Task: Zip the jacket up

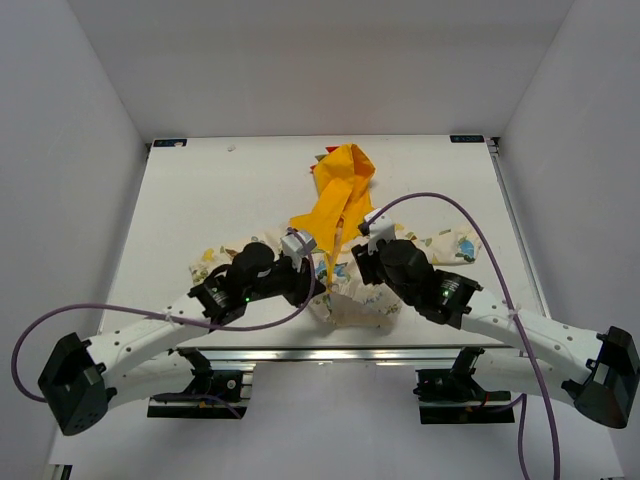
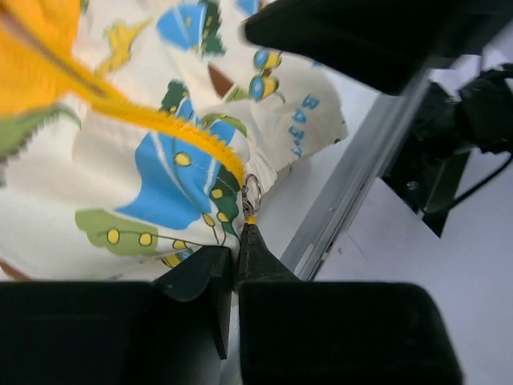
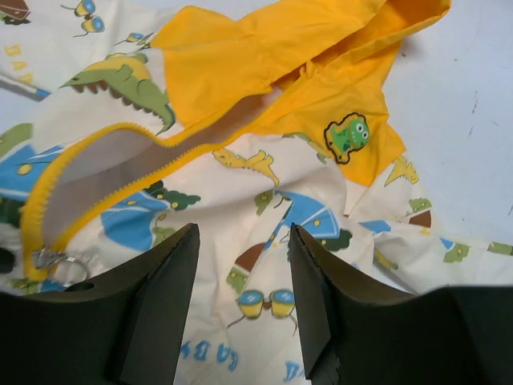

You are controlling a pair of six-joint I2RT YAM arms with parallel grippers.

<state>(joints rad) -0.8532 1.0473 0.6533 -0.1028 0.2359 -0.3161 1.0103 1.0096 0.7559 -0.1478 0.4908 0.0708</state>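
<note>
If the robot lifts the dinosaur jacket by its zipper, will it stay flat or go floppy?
Probably floppy: the jacket lies in soft folds, so it would likely droop. Its cloth looks thin, so probably light. The zipper bends with the cloth, so a push would likely wrinkle it, not slide it.

The small hooded jacket lies rumpled on the table, yellow-orange hood toward the far edge, cream dinosaur-print body bunched at the near edge, its orange zipper unzipped with the slider at the bottom end.
</note>
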